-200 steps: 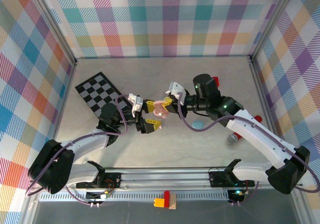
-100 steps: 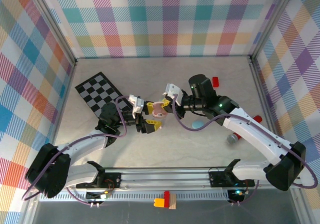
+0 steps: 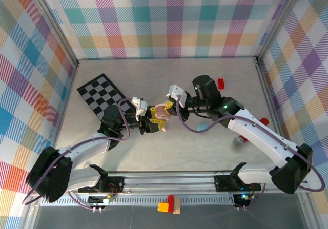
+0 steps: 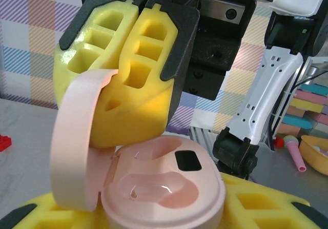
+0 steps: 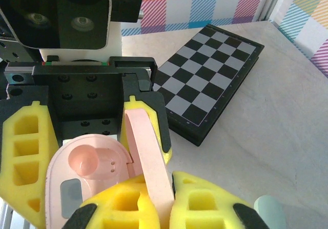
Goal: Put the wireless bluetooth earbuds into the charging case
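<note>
Pink charging case [image 3: 164,117] is mid-worktop [image 3: 169,149], popped open, with both arms on it. The left pincer [image 3: 155,119] is in from about 8 o'clock, its yellow pads clamped around the base. The right pincer [image 3: 169,104], in from 3 o'clock, is pinched tight on the raised lid [image 5: 148,157]. The checkerboard [image 3: 101,97] lies at 10 o'clock from the case, and the red block [image 3: 221,83] is off at 2 o'clock.

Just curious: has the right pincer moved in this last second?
Yes. The right pincer slid left, away from the red block, toward the checkerboard.
</note>
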Controlling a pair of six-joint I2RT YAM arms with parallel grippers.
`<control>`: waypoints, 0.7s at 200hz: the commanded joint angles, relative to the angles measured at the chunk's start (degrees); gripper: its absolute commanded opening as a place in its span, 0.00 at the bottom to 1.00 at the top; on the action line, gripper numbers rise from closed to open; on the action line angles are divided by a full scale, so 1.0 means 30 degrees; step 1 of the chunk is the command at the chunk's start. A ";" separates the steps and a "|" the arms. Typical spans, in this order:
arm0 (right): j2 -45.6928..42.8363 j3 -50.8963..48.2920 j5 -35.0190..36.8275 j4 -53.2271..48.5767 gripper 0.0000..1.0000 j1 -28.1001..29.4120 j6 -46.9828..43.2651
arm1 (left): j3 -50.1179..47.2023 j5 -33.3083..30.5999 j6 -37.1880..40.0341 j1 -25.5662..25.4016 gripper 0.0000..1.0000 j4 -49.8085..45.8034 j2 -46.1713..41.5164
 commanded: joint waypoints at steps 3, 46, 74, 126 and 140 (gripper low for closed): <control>0.0116 0.0534 -0.0558 0.0017 0.00 0.0123 0.0096 | 0.0197 0.0311 0.0232 -0.0169 0.43 0.0658 -0.0346; -0.0059 0.0267 -0.0124 0.0439 0.00 0.0122 0.0188 | 0.0101 0.0109 0.0168 -0.0169 0.51 0.0691 -0.0382; -0.0104 0.0144 -0.0061 0.0547 0.00 0.0123 0.0125 | 0.0157 0.0145 -0.0128 -0.0169 0.48 0.0906 -0.0315; -0.0263 -0.0122 -0.0263 0.0792 0.00 0.0123 0.0125 | 0.0097 0.0186 -0.0630 -0.0169 0.38 0.1652 -0.0044; -0.0337 -0.0163 -0.0243 0.0864 0.00 0.0122 0.0183 | 0.0041 0.0125 -0.0630 -0.0169 0.38 0.1728 -0.0017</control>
